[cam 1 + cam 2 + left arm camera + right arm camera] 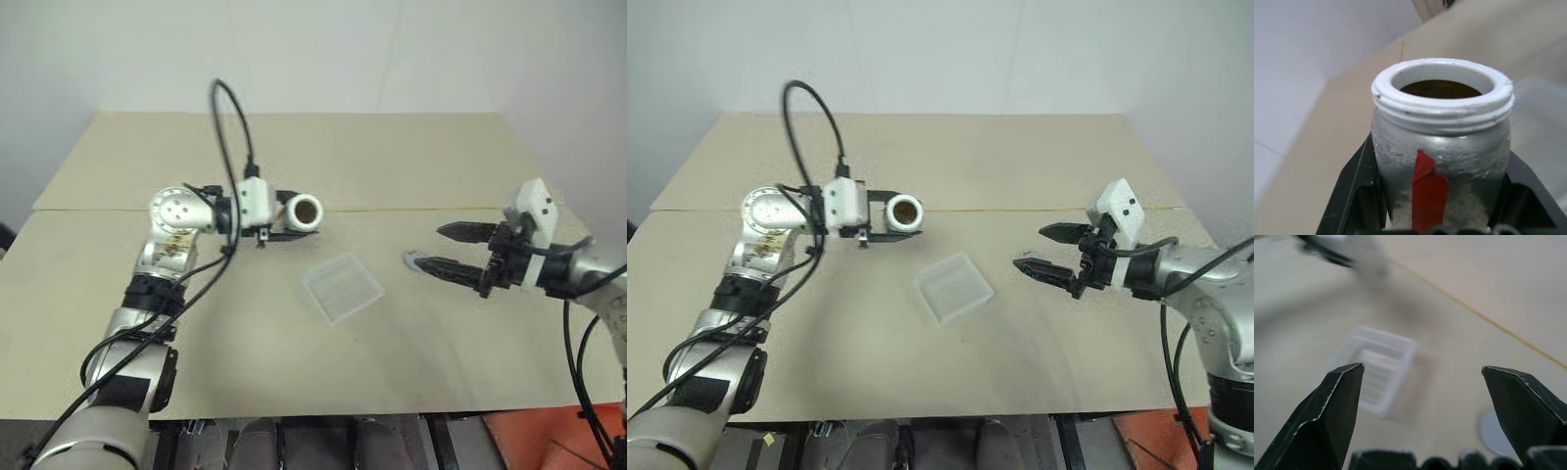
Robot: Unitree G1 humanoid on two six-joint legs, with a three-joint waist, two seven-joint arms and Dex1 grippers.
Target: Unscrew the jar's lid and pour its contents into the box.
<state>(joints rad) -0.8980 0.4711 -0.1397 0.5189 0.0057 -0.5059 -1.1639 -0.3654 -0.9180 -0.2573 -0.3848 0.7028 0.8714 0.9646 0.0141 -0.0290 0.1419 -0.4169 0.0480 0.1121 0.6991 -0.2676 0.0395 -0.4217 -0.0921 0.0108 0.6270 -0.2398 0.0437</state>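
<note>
My left gripper (pixel 284 217) is shut on the jar (pixel 304 211), holding it upright above the table with its open mouth facing up. Close up, the jar (pixel 1442 147) has a white threaded rim and a silvery body with a red strip, and the brownish contents (pixel 1440 89) show inside. The box (pixel 342 287), a shallow clear ribbed tray, lies on the table below and right of the jar's mouth. The lid (pixel 412 258) lies on the table just beside my right gripper (pixel 431 247), which is open and holds nothing.
The tan tabletop (pixel 392 157) has a seam running across its middle, with bare surface behind and in front of the box. A black cable (pixel 230 108) loops up from my left wrist.
</note>
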